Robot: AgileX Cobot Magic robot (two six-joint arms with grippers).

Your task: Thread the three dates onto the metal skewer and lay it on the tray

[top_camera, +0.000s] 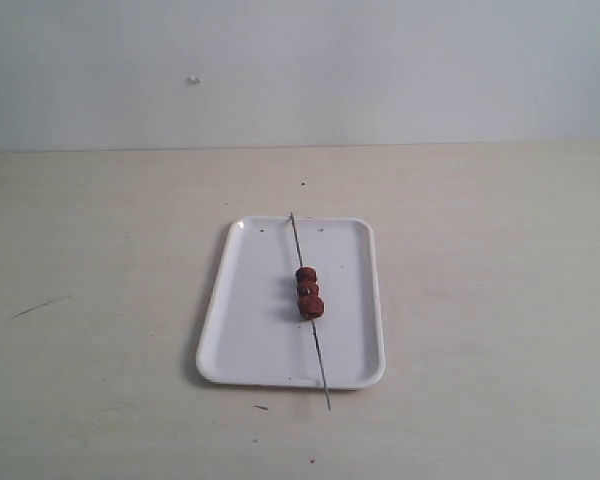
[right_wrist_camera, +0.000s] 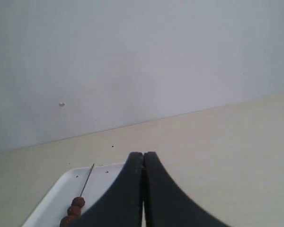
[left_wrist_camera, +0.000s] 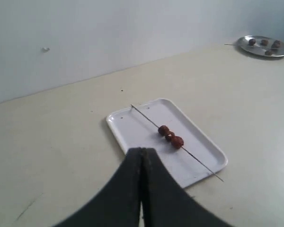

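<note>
Exterior view: table (top_camera: 100, 300) carries the white tray (top_camera: 250, 330), which sits ahead of both tools. Left tool (left_wrist_camera: 142, 156) and right tool (right_wrist_camera: 143, 158) are pinched fully together, empty, well apart from the tray. Metal skewer (top_camera: 296, 240) rests on the tray, with the three dates (top_camera: 309, 292) bunched mid-rod, touching.

Risk: the tip on the tools' side overhangs the rim. A passing tool could snag it and roll the rod off.

Long axis runs along the tray's length, pointing away from the tools, slightly skewed.

Three dates (top_camera: 308, 289), one skewer (top_camera: 296, 240), one tray (top_camera: 250, 300).
Farther off, one round metal plate (left_wrist_camera: 258, 49); holds four small dark lumps (left_wrist_camera: 252, 41), too far away to name surely.
</note>
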